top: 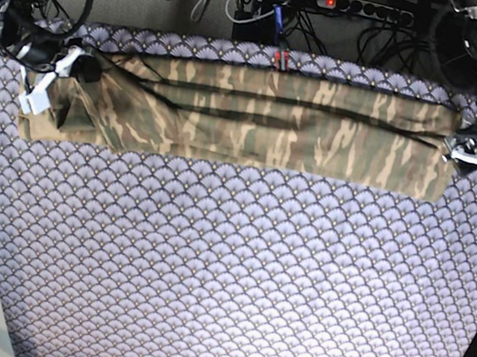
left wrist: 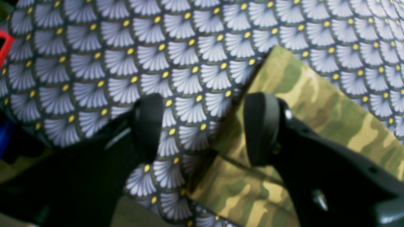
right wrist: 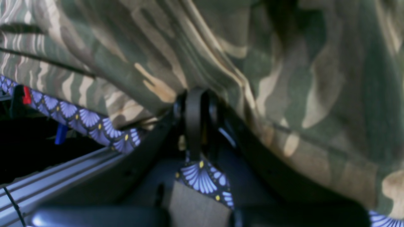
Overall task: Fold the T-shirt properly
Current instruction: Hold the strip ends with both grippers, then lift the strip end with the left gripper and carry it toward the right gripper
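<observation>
Between the right jaws (right wrist: 195,121), pinched fully together, sat a fold of the T-shirt (top: 256,118); its far end lay beside the partly open, empty left jaws (left wrist: 205,129). That one-sided grip risked dragging the band askew.

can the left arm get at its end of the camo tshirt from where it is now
Probably yes. The left gripper hangs open just above the T-shirt, with the corner of its end partly under one finger. Nothing lies between them on the purple cloth. The right gripper is shut on the other end.
</observation>
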